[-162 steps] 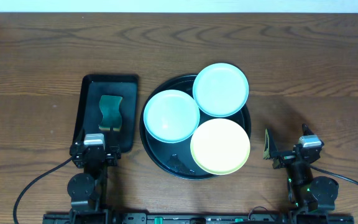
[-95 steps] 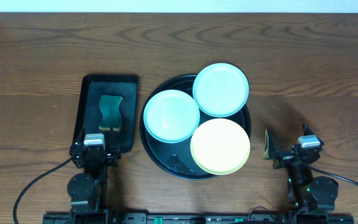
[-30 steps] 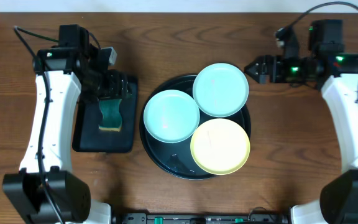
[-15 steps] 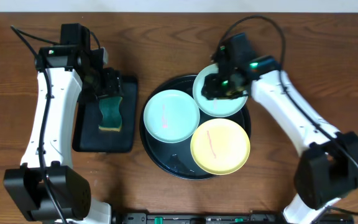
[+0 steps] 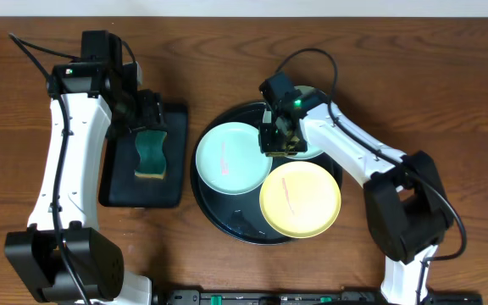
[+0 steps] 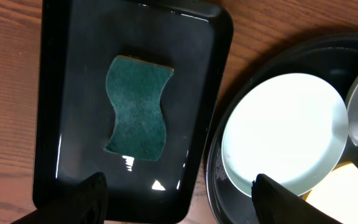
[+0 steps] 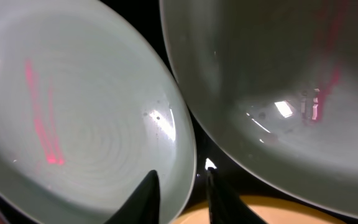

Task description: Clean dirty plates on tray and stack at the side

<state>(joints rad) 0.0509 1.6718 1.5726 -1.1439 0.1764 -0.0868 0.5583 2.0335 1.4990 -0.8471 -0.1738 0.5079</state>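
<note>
Presently on the tabletop (image 5: 447, 85): a round tray (image 5: 227, 230), black with a raised rim, sits at the centre; a smaller rectangular tray (image 6: 61, 93), also black, lies just to its left.
Plates: all three lie on the round tray, close together; none is stacked at the side.
Left mint plate (image 5: 231, 161): lies flat on the left half of the round tray and carries a pink streak.
Rear mint plate (image 7: 278, 74): sits at the back right of the round tray, largely covered from above by the right arm. It shows pink marks in the wrist view.
Yellow plate (image 5: 301, 199): lies at the front right, with a faint pink line across it.
Sponge (image 6: 137, 109): green and wavy-edged, flat in the rectangular tray, touching nothing else.
Left pincer (image 6: 182, 202): spread wide and holding nothing, above the rectangular tray and clear of the sponge.
Right pincer (image 7: 180, 190): down low where the two mint plates meet. Its fingers are narrowly parted with the rim of the left mint plate between them. I cannot tell whether they grip it.
</note>
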